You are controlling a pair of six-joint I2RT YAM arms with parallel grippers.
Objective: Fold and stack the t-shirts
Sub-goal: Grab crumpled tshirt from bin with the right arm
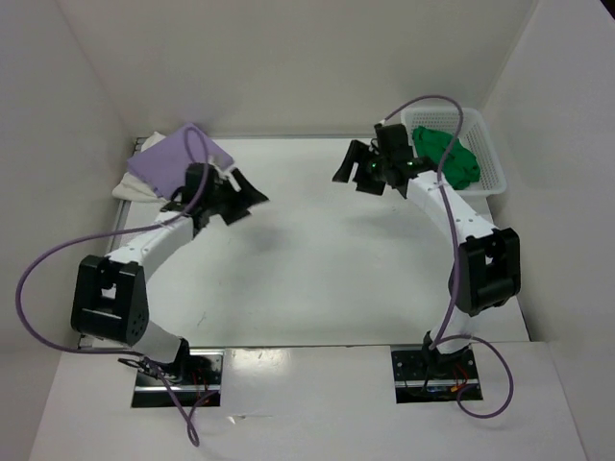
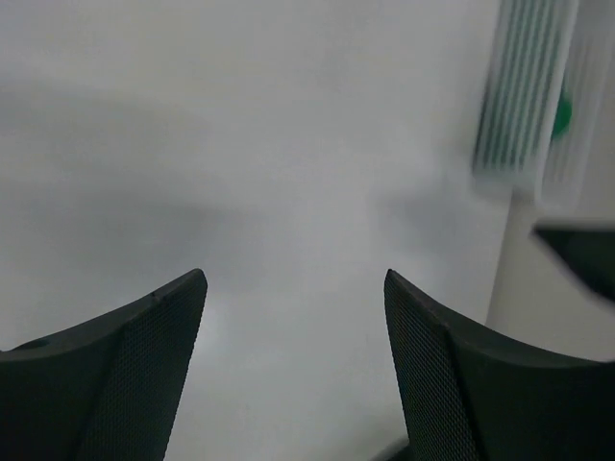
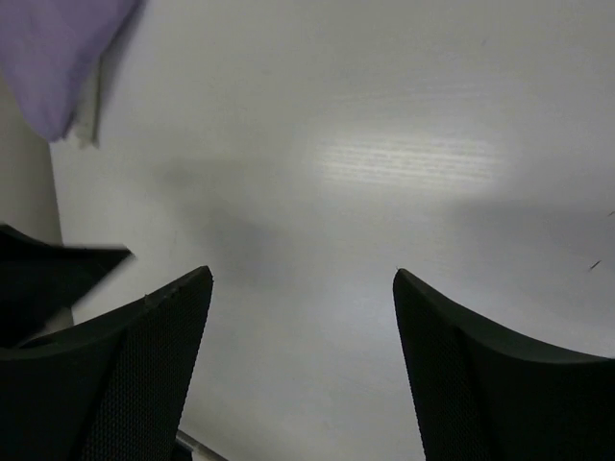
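A folded lilac t-shirt (image 1: 181, 157) lies on top of a white t-shirt (image 1: 135, 184) at the table's back left corner; its edge also shows in the right wrist view (image 3: 58, 58). A crumpled green t-shirt (image 1: 450, 156) lies in the white basket (image 1: 485, 154) at the back right. My left gripper (image 1: 242, 202) hovers just right of the stack, open, with only bare table between its fingers (image 2: 144, 365). My right gripper (image 1: 354, 171) hangs left of the basket, open and empty, its fingers (image 3: 480, 384) wide apart over the table.
The white table (image 1: 317, 259) is boxed in by white walls at the back and both sides. In the left wrist view the basket (image 2: 524, 106) shows blurred at the upper right. Purple cables loop off both arms.
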